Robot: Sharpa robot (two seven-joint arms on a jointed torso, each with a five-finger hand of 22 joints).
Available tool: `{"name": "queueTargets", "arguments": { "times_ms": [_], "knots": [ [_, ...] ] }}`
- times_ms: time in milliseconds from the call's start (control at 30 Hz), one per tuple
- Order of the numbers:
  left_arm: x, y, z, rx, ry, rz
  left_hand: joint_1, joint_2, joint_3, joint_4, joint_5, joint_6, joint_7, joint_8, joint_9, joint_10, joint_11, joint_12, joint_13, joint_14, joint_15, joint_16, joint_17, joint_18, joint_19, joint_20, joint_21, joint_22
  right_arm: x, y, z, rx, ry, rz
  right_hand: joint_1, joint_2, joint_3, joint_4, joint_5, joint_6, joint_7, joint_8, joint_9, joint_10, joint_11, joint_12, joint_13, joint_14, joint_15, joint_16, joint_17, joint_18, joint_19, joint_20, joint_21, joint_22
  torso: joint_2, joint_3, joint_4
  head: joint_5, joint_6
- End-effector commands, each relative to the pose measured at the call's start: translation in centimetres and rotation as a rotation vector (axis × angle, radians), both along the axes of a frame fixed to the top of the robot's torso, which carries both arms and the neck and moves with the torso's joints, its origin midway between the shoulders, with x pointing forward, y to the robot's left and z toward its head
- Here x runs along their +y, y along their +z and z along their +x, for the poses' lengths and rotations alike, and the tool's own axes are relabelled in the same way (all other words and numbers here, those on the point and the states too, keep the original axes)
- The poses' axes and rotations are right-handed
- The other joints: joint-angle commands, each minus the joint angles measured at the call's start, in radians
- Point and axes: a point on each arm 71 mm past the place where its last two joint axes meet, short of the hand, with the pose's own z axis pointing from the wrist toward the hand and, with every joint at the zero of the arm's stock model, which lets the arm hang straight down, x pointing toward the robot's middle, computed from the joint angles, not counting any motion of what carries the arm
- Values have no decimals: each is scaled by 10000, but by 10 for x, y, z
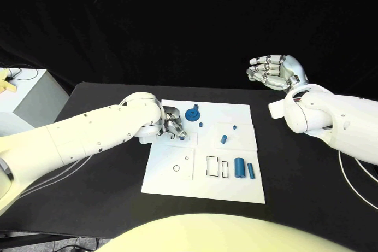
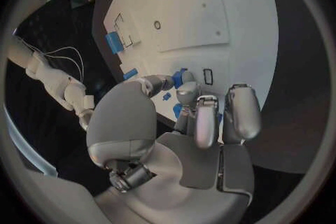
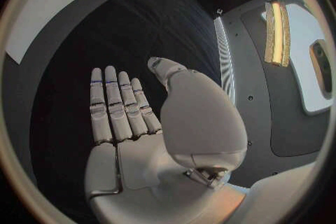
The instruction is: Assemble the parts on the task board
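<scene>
Head view, left hand (image 1: 172, 127) at task board (image 1: 236, 186) edge

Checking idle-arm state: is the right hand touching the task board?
Apart. In the head view the right hand is raised beyond the task board's far right corner, with black table between them.

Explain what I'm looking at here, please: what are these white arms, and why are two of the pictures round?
It is a robot with two white arms, each ending in a silver hand. The square picture comes from a camera on its head, looking down at a black table. The round ones come from fisheye cameras at each wrist, behind that arm's own hand. On the table lies a white board with small blue parts: a gear, a cylinder and some pegs. The left hand is over the board, fingers near small blue pieces; whether it grips one is unclear. The right hand is raised off to the side, holding nothing.
</scene>
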Motion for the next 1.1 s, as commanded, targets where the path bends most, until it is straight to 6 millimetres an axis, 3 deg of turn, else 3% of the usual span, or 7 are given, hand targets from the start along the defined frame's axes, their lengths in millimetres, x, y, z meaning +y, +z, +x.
{"name": "queueTargets", "arguments": {
  "times_ms": [33,333,633,1100],
  "knots": [
    [-2,-9,-5,313,-116,138,10,121,1638,-1762,-58,31,-65,-12,2,89,-19,78,42,955,-97,45,2357,-70,7,-57,42,-7,2,0,0,-25,165,-6,-77,6,-2,-65,64,58,739,-66,-15,8,25,-60,-10,-34,12,-32,-8,52,39,0,-19,-9,0,0,7,-13,2],
    [-2,-10,-6,507,-265,267,-99,-2,1122,-1639,-74,49,-136,-53,0,120,-68,66,62,959,-133,56,2373,-78,29,-91,41,27,1,0,0,-12,169,-8,-94,7,-12,-67,76,68,745,-70,-20,25,28,-80,-9,-38,16,-32,-31,52,35,3,-20,-25,-7,-12,13,-37,2],
    [-2,-11,-6,542,-306,364,280,160,1266,-1872,19,73,-136,-95,-9,116,-91,39,93,964,-161,66,2389,-83,40,-123,40,43,2,0,-1,-4,184,-5,-108,9,-20,-66,74,71,747,-74,-24,31,31,-94,-9,-42,18,-32,-44,52,32,4,-20,-35,-4,-14,9,-28,2],
    [-1,-9,-5,232,-308,400,406,153,1402,-2006,71,154,-131,-97,-13,211,-90,121,240,985,-157,110,2460,-80,37,-123,27,20,2,0,0,-6,200,-3,-120,11,-27,-65,72,73,749,-78,-27,37,32,-107,-9,-44,20,-32,-56,52,29,6,-20,-44,-13,-18,16,0,2]
  ]
}}
